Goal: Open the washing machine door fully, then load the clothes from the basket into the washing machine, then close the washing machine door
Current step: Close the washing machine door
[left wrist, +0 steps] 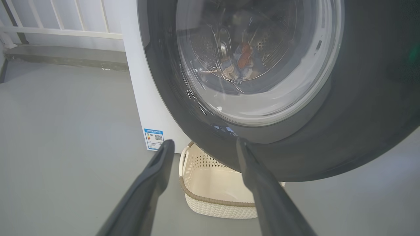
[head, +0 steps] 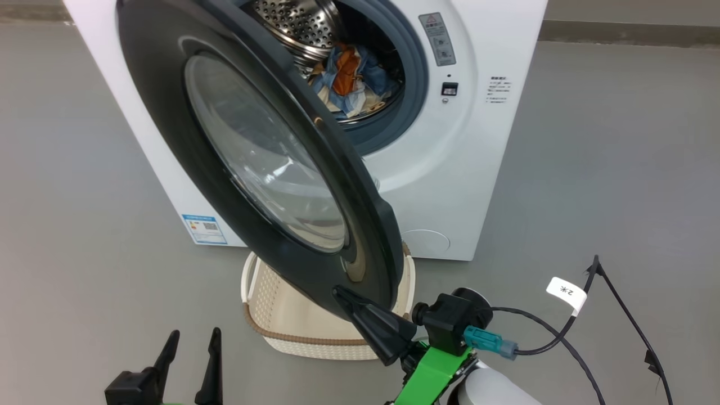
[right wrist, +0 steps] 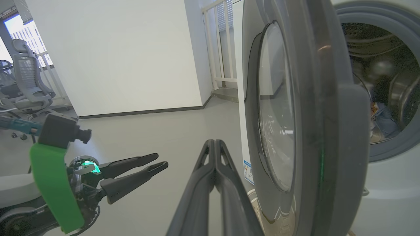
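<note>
At seven o'clock in the head view, the left end effector (head: 195,333) is held with its fingers apart, gripping nothing. The washing machine door (head: 169,112) is seen half open, swung across the centre above the basket (head: 315,339) at six o'clock, which looks empty. The right end effector (head: 340,293), fingers pressed together, is set at the door's lower rim; contact cannot be confirmed. The clothes (head: 351,79) are lodged in the drum at twelve o'clock. The closing step is judged to be in hand: the door needs to be pushed toward the washing machine (head: 450,180) until it latches.

Door (head: 264,152) partly across drum opening (head: 295,25)
</note>
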Tool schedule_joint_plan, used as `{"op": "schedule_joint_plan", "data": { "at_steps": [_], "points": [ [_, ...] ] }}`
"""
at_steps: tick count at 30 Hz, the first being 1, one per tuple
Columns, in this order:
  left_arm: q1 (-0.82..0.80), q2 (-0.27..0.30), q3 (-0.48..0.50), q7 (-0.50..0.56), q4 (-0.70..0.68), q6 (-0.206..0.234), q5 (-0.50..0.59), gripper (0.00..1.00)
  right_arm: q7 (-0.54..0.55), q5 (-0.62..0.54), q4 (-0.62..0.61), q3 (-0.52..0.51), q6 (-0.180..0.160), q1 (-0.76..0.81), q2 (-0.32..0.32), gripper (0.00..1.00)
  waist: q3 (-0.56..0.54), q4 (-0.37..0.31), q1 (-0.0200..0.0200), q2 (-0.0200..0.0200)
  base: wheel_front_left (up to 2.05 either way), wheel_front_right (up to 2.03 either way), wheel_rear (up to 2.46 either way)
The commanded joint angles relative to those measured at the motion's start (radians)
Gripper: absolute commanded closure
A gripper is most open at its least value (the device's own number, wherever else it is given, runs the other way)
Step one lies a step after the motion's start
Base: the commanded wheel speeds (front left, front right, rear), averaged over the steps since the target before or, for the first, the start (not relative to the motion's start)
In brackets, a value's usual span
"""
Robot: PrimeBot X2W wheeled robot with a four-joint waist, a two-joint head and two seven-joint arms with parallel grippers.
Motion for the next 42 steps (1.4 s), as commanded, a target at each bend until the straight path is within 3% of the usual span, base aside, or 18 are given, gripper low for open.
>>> {"op": "schedule_joint_plan", "data": {
  "at_steps": [1, 27, 42],
  "points": [
    [-0.033, 0.009, 0.025, -0.007, -0.025, 0.006, -0.014, 0.00, -0.005, 0.009, -0.019, 0.005, 0.001, -0.030, 0.021, 1.00, 0.000, 0.012, 0.0000, 0.0000, 0.00, 0.00, 0.00],
    [-0.085, 0.009, -0.009, -0.007, -0.068, 0.040, -0.063, 0.00, -0.005, -0.017, -0.024, -0.131, 0.001, -0.151, -0.008, 1.00, 0.162, 0.021, 0.0000, 0.0000, 0.00, 0.00, 0.00],
    [-0.139, 0.009, -0.068, -0.007, -0.113, 0.065, -0.106, 0.00, -0.005, -0.038, -0.057, -0.219, 0.001, -0.265, -0.075, 1.00, 0.294, 0.031, 0.0000, 0.0000, 0.00, 0.00, 0.00]
  ]
}}
